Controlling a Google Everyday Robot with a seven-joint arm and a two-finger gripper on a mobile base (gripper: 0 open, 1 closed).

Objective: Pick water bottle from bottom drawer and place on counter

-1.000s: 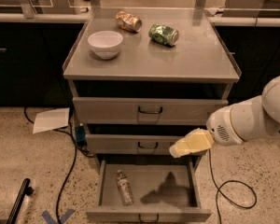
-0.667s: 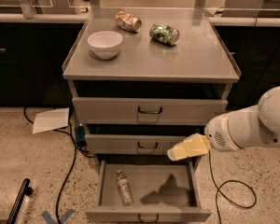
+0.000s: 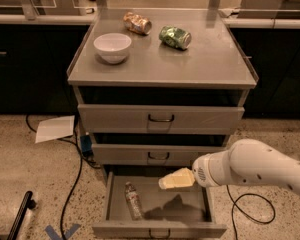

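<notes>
The bottom drawer (image 3: pixel 190 211) is pulled open under the cabinet. The water bottle (image 3: pixel 133 200), small and clear with a pale label, lies on its side in the drawer's left part. My gripper (image 3: pixel 174 179) has pale yellow fingers and hangs above the drawer's middle, up and to the right of the bottle and apart from it. The white arm comes in from the right. The counter (image 3: pixel 210 59) is the grey cabinet top.
On the counter stand a white bowl (image 3: pixel 112 47), a tan-and-orange can (image 3: pixel 137 23) and a green can (image 3: pixel 175 37), both lying down. Two shut drawers (image 3: pixel 161 118) sit above. Cables (image 3: pixel 70 194) and a white sheet (image 3: pixel 56 128) lie on the floor at left.
My gripper and arm have moved down and to the left, closer over the open drawer. The bottle has not moved.
</notes>
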